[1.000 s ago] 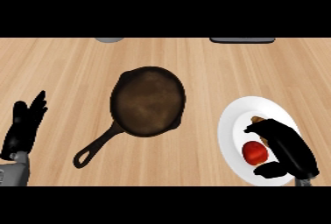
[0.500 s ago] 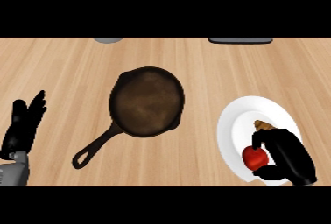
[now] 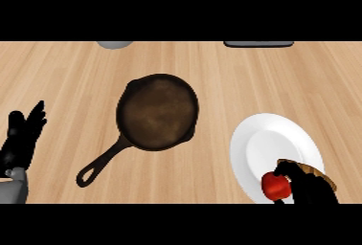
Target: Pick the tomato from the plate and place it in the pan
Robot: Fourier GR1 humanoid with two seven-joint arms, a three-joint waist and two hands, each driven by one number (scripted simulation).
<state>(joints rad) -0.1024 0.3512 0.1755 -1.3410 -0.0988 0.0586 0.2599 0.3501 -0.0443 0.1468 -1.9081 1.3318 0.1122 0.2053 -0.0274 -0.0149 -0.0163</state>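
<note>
Pan [image 3: 157, 112] handle points lower left; right hand [image 3: 309, 187] grips tomato [image 3: 276, 185].

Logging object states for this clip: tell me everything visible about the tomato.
The tomato is small, round and glossy red. It sits at the lower edge of the white plate, near the view's bottom right. The right hand curls round it from the right, hiding part of it. A brown item lies just beyond.

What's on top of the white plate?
On the white plate sits a red tomato, with the right hand curled round it. A brown thing peeks out behind the hand; the hand covers most of it.
</note>
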